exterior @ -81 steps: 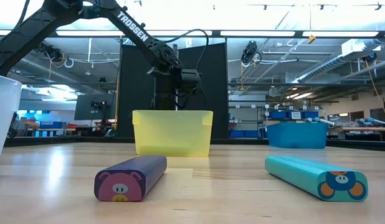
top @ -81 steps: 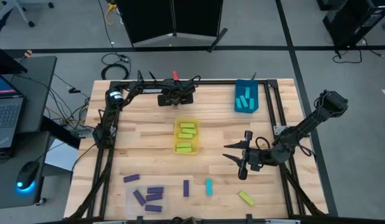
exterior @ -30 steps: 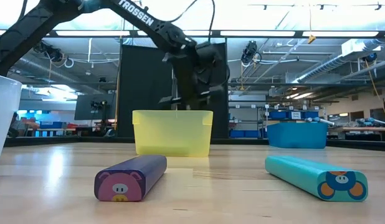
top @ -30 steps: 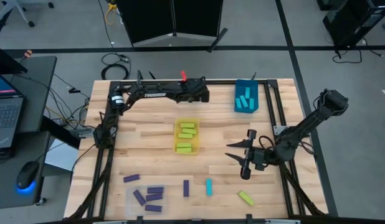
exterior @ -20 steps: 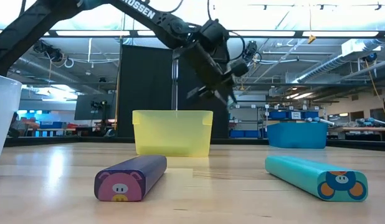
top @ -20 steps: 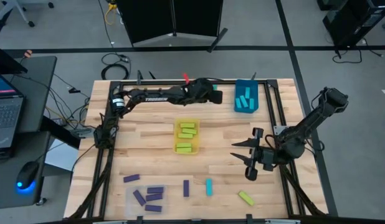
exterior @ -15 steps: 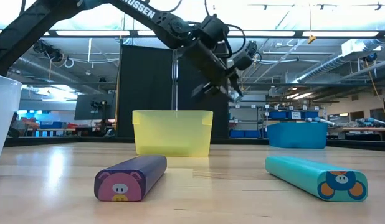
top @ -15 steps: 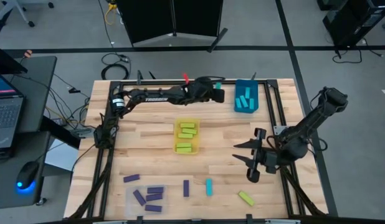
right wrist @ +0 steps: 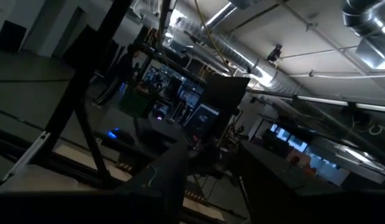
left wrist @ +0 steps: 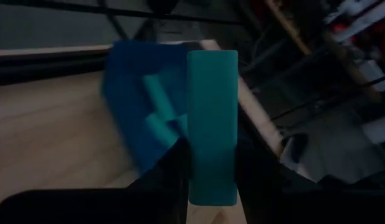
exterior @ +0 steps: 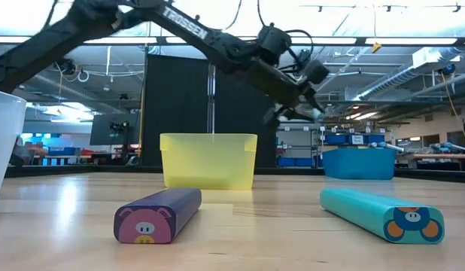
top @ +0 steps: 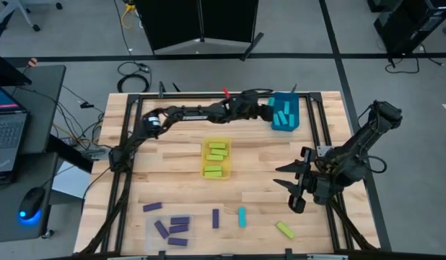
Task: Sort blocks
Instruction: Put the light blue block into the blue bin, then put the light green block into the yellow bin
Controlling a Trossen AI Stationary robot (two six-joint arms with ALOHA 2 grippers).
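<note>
My left gripper (top: 267,110) reaches along the table's far edge, shut on a cyan block (left wrist: 212,112) at the left rim of the blue bin (top: 284,113), which has several cyan blocks in it. In the low view the gripper (exterior: 308,111) is high above the table. My right gripper (top: 282,175) hovers open at the right side, holding nothing. On the near part of the table lie a cyan block (top: 242,217), a yellow-green block (top: 284,230) and purple blocks (top: 216,218). My left gripper pinches the cyan block between its two fingers (left wrist: 177,171), on the block's long sides near its rear end (left wrist: 211,186). The fingers come from the table's left, slanting slightly down, and lie along the block. The block sticks out past the fingertips, lifted clear.
The yellow bin (top: 216,159) with yellow-green blocks stands mid-table. A clear bin (top: 169,230) with purple blocks is at the near left, with another purple block (top: 152,207) beside it. A black frame (top: 320,130) borders the table.
My left gripper has carried the cyan block along the far edge toward the table's right, up to the blue bin, tipping from pointing steeply down to nearly level. My right gripper has risen and drifted a little toward the right edge.
</note>
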